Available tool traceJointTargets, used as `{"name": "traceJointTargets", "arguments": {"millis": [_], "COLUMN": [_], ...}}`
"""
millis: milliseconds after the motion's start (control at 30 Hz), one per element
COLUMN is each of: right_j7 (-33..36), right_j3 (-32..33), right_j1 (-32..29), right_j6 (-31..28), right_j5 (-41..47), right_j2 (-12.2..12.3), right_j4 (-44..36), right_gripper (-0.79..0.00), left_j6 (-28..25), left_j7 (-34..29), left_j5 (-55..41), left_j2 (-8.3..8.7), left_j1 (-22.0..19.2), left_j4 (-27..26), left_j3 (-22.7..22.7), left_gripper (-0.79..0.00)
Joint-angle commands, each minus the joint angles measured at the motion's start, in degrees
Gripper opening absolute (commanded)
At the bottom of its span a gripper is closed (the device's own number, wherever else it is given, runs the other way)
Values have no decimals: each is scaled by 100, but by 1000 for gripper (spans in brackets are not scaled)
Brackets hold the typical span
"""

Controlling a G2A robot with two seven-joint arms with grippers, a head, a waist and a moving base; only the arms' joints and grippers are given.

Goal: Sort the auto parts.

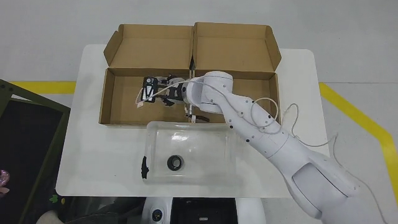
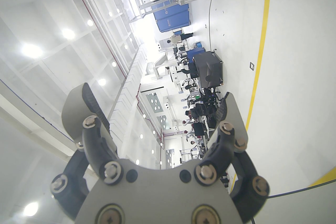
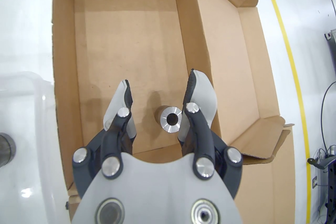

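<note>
Right wrist view shows the right gripper (image 3: 160, 80) part open and holding nothing, low inside the brown cardboard box (image 3: 118, 38). The short silver metal cylinder with a centre hole (image 3: 171, 120) stands upright on the box floor between its fingers, closer to one. The left gripper (image 2: 157, 93) is wide open and empty.
</note>
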Motion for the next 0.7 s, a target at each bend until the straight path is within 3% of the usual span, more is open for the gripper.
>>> {"name": "traceJointTargets", "arguments": {"millis": [0,333,667], "right_j7": [94,366,437], "right_j3": [131,774,1157], "right_j1": [-197,-1376,-2382], "right_j6": [-115,-779,-1243], "right_j5": [-37,-90,-406], "right_j2": [79,466,754], "right_j4": [-363,-1927,-2987], "right_gripper": [-403,-403,-403], "left_j6": [0,0,0], "left_j7": [0,0,0], "left_j5": [0,0,0], "left_j2": [0,0,0], "left_j1": [0,0,0], "left_j4": [0,0,0], "left_j3": [0,0,0], "left_gripper": [0,0,0]}}
